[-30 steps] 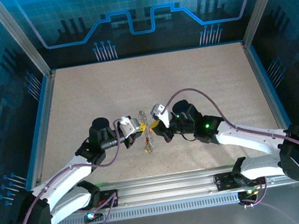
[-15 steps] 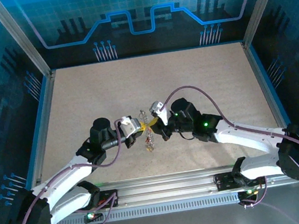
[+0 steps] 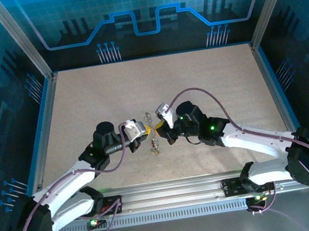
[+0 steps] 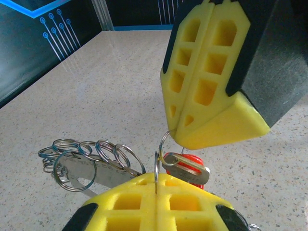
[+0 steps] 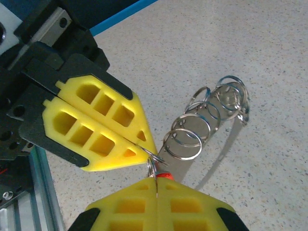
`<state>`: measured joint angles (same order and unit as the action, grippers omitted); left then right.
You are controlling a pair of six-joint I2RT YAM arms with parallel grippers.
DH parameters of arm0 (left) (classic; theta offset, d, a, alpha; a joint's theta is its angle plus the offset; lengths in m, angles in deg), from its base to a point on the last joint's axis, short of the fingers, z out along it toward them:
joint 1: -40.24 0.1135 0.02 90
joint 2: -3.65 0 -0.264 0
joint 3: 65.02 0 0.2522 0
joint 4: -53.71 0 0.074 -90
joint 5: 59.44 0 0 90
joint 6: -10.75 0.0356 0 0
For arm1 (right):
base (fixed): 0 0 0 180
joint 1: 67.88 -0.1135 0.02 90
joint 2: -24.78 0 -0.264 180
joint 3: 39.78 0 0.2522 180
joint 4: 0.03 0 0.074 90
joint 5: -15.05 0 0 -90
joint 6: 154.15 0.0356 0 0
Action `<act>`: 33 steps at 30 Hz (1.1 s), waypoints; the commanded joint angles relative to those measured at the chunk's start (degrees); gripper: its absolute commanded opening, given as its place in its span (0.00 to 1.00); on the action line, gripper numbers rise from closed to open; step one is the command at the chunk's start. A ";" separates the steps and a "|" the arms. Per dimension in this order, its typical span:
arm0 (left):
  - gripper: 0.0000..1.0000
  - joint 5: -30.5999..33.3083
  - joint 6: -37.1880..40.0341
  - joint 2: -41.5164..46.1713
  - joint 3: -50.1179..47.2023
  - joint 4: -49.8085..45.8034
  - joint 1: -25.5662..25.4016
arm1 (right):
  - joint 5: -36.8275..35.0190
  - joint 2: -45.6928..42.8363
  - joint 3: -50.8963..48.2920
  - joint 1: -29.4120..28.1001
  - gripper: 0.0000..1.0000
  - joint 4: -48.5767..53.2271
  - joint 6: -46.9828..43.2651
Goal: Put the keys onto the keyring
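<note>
My left gripper (image 4: 156, 186) is shut on the thin silver keyring (image 4: 156, 168), which stands edge-on between its yellow pads. Tip to tip with it, my right gripper (image 4: 177, 130) is shut on a small wire loop (image 4: 164, 140) that passes through a silver key with a red head (image 4: 188, 168). In the right wrist view the right gripper (image 5: 156, 182) pinches that loop (image 5: 152, 168) next to the red key head (image 5: 165, 176), touching the left gripper (image 5: 143, 151). From above, both grippers (image 3: 145, 133) (image 3: 158, 127) meet at the table's middle.
A chain of several linked silver rings (image 4: 89, 153) on a flat metal strip (image 4: 103, 174) trails from the left jaws; it also reaches away in the right wrist view (image 5: 207, 118). A small bunch (image 3: 154, 145) hangs below the fingertips. Speckled tabletop (image 3: 207, 78) spreads all round.
Both grippers have stayed shut and joined tip to tip. The right arm has edged slightly towards the left one, and the hanging bunch has shifted a little.
</note>
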<state>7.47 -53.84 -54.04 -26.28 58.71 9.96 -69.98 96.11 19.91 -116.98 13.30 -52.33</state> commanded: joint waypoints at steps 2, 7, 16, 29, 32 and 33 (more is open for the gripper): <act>0.00 -0.39 -0.82 0.92 1.68 3.03 -0.81 | -2.47 0.19 2.36 -0.54 0.00 1.35 1.26; 0.00 -0.37 -1.02 0.73 1.59 3.43 -1.00 | -3.76 0.43 2.45 -0.72 0.00 1.74 2.42; 0.00 1.95 -5.13 -0.30 2.45 3.38 -1.15 | -7.34 0.31 3.72 -3.30 0.00 3.17 -0.36; 0.00 5.58 -9.78 -0.43 3.43 1.72 -1.78 | -10.09 1.88 5.64 -4.65 0.00 5.11 0.44; 0.00 5.51 -9.76 -0.36 3.61 1.49 -1.79 | -9.90 2.51 6.26 -4.66 0.00 5.52 0.60; 0.00 5.50 -9.61 -0.40 3.68 1.30 -1.79 | -9.91 2.58 6.36 -4.67 0.00 5.53 0.66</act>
<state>12.80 -62.73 -54.70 -25.04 58.51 8.67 -79.29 98.32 24.16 -120.87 17.87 -51.70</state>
